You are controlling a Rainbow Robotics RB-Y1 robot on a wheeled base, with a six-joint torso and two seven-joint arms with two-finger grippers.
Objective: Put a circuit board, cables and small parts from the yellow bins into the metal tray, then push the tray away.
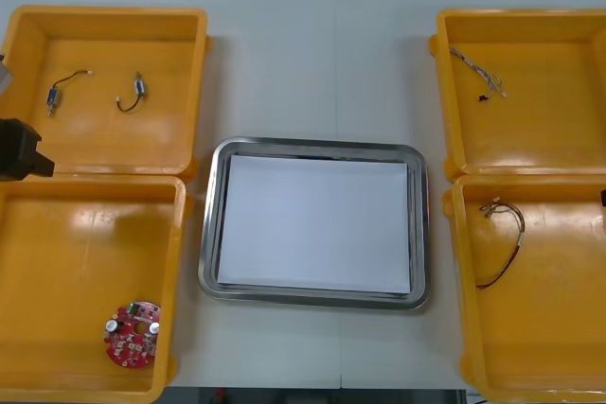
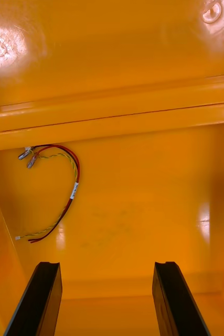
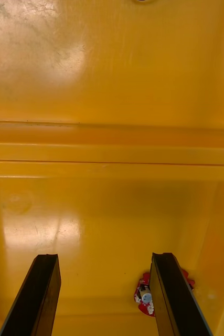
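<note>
The round red circuit board (image 1: 133,333) lies in the near left yellow bin (image 1: 57,262), peeking out from behind the left gripper (image 3: 105,257), which stands spread wide (nothing in its grasp). The right gripper (image 2: 106,265), likewise released, hangs above the red and yellow cable (image 2: 72,189); the white-lined metal tray (image 1: 213,224) sits between the bins

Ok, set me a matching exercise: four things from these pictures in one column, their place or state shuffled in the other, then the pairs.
1 circuit board
2 small metal parts
3 red and yellow cable
4 left gripper

A far left bin
B open
C near left bin
D near right bin

Pairs: 1-C, 2-A, 3-D, 4-B
</note>
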